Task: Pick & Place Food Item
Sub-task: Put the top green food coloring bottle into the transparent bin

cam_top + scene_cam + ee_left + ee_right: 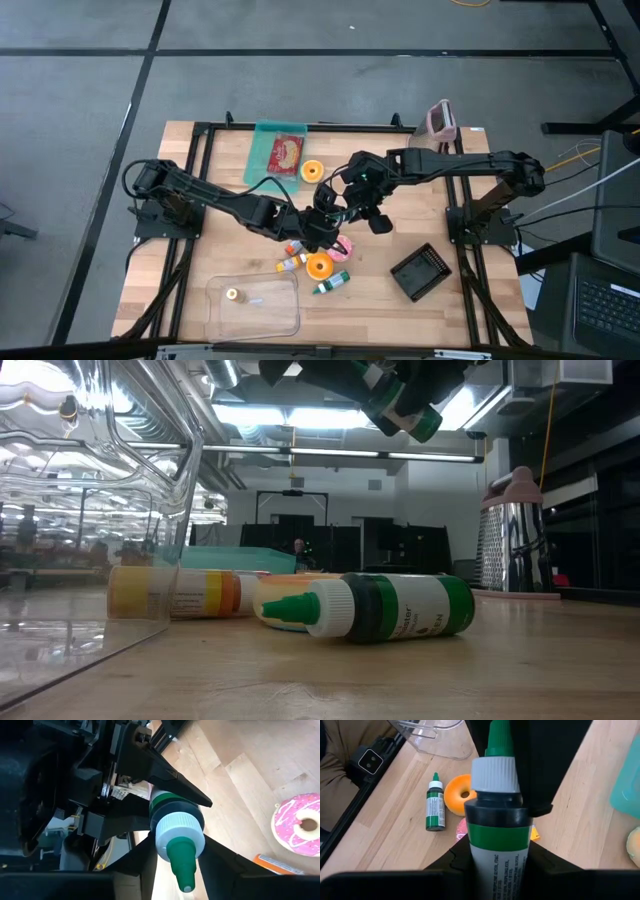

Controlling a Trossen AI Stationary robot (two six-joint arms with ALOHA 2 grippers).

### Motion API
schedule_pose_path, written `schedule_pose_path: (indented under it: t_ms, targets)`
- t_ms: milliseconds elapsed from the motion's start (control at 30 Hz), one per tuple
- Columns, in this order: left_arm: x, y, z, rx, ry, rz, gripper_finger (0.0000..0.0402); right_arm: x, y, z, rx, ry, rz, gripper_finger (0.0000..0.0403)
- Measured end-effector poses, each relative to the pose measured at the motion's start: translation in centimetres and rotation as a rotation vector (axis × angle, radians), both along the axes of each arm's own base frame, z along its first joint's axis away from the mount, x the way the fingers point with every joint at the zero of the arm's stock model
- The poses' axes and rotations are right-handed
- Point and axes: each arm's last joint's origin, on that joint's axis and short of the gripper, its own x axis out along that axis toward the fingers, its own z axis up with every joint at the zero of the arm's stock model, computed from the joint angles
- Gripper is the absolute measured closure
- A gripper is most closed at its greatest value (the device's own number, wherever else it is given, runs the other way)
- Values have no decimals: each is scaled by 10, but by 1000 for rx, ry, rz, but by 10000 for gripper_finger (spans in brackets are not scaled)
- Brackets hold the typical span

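**Views compared**
- Right wrist view: green bottle [497, 820] clamped upright in the right gripper [495, 857], white collar and green nozzle pointing away from the lens. Closed firmly on the bottle body.
- Left wrist view: same bottle seen nozzle-first, with the left gripper [180, 857] set around the cap end. Grip state of this one: closing onto the bottle.
- High view: both grippers meeting above the middle of the table [480, 310], bottle itself mostly hidden under them.
- Low view: bottle raised clear of the surface, near the top edge.

**Containers and contents**
- Clear plastic tub [297, 300] at the near edge, holding one small yellow item [232, 294].
- Teal tray [265, 140] at the far edge, holding a red packet [286, 152]; round orange piece [312, 171] just beside it, outside.

**Surface and room**
- Light wooden slats on a black frame.
- Below the grippers: pink doughnut [343, 246], orange doughnut [319, 265], second green bottle [332, 284] lying on its side, orange-labelled bottle [291, 264] also lying down.
- Black square grid piece [420, 272] toward the right; pink-topped metal grater [441, 122] at the far right corner.
- Grey floor all around; strip lights on the ceiling beyond.
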Motion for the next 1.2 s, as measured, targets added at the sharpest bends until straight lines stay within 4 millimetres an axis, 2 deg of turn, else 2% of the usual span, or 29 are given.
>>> schedule_pose_path:
  t_ms: [67, 300, 600, 767, 900, 1033, 1200]
  targets:
    - [0, 0, 0, -5, -3, 5, 297, 0, 0, 0, 1, 1, 1, 302]
    - [0, -3, 0, -4, -8, 2, 297, 0, 0, 0, -3, -4, 10, 296]
    - [-6, -12, 3, 1, -28, 21, 297, 2, 0, 2, -6, -15, -16, 226]
    - [-17, -15, 7, -44, -6, 48, 297, 1, 0, 2, -17, -15, -17, 196]
    - [-28, -15, -1, -63, 84, 98, 297, -2, 1, 6, -28, -31, -4, 180]
    - [-36, -17, -7, -105, 135, 153, 297, -9, 1, 14, -52, -53, -19, 173]
    - [-49, -28, -13, -178, 188, 202, 297, -16, -4, 19, -169, -45, -116, 172]
